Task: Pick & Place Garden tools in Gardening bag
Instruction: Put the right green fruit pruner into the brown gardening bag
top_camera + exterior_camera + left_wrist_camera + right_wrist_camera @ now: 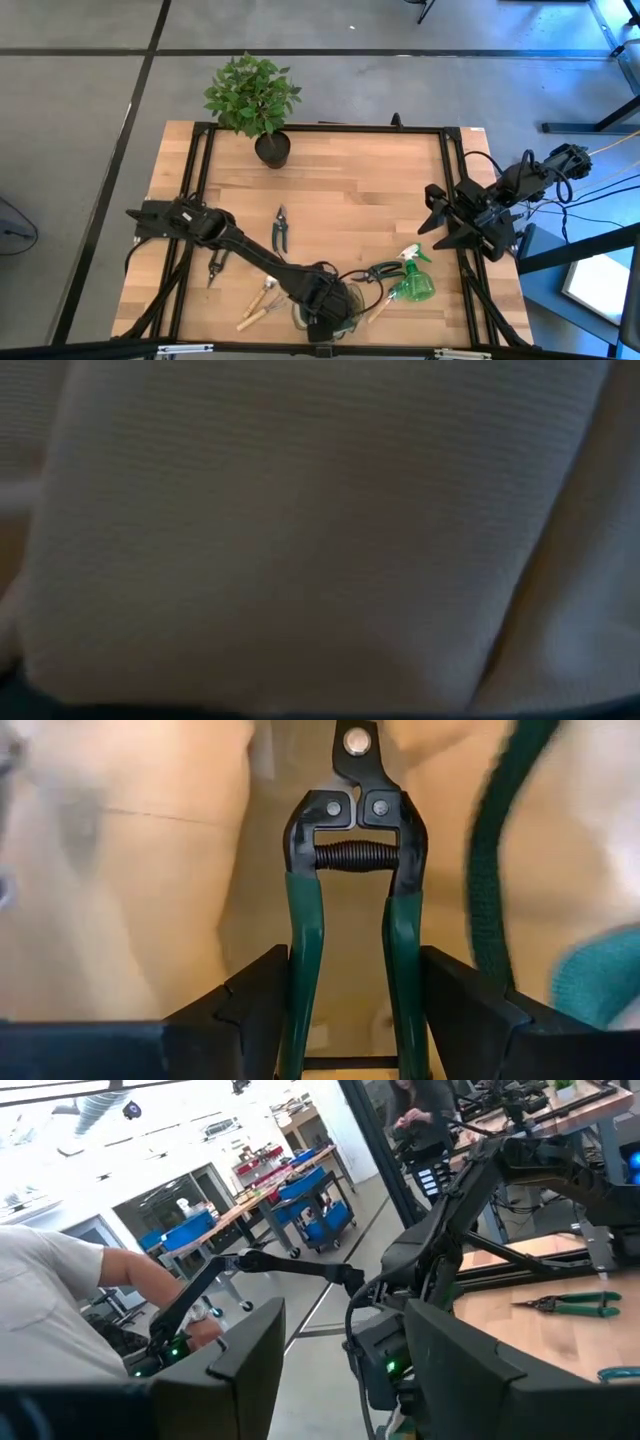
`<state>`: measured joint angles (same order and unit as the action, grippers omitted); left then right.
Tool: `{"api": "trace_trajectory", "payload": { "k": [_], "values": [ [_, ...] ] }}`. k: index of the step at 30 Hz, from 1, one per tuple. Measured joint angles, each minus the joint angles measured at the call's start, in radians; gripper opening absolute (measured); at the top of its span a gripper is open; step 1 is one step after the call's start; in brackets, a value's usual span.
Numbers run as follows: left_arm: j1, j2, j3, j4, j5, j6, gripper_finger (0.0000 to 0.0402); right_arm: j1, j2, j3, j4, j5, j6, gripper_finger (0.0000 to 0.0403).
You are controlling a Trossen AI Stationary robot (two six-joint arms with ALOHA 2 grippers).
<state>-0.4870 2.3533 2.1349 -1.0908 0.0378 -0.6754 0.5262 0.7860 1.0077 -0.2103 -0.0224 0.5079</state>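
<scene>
The tan and olive gardening bag (pixel 348 303) stands at the table's near edge, and its tan cloth (pixel 300 540) fills the low view. My left gripper (pixel 325 318) reaches down into it, shut on green-handled pruners (pixel 352 840). Other tools lie on the table: dark snips (pixel 280 228), a small tool (pixel 215 266), wooden-handled tools (pixel 260 300), green-handled pruners (pixel 378 271) and the green spray bottle (pixel 412 285). My right gripper (pixel 436 222) is open and empty at the table's right edge. My left gripper pinches the pruners' two green handles (pixel 302 950) between its two fingers (pixel 250 1010), from above, pointing down into the bag. The pruners lie along the fingers, with the spring and dark head (pixel 356 760) below them, between the bag's tan walls (pixel 150 870).
A leafy plant in a black pot (pixel 272 148) stands at the table's far edge. The bag's dark green loop handle (pixel 490 870) hangs beside the pruners. A black frame (pixel 200 160) runs round the tabletop. A person in a white shirt (pixel 50 1310) is in the room beyond.
</scene>
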Motion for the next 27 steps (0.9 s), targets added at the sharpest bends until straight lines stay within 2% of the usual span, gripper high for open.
{"api": "trace_trajectory", "payload": {
  "k": [5,24,25,27],
  "values": [
    [0.001,0.023,0.000,-0.009,0.054,0.035,0.0190,0.000,0.001,0.000,-0.010,0.000,0.000,0.0209],
    [0.002,0.024,-0.001,-0.043,0.042,0.040,0.0188,0.000,0.001,0.000,-0.022,0.003,-0.001,0.0209],
    [0.002,0.024,-0.001,-0.042,0.042,0.030,0.0191,0.000,0.001,0.000,-0.025,0.003,-0.001,0.0209],
    [0.004,0.023,-0.001,-0.043,0.043,-0.002,0.0231,0.000,0.001,0.000,-0.036,0.003,-0.001,0.0209]
  ]
}}
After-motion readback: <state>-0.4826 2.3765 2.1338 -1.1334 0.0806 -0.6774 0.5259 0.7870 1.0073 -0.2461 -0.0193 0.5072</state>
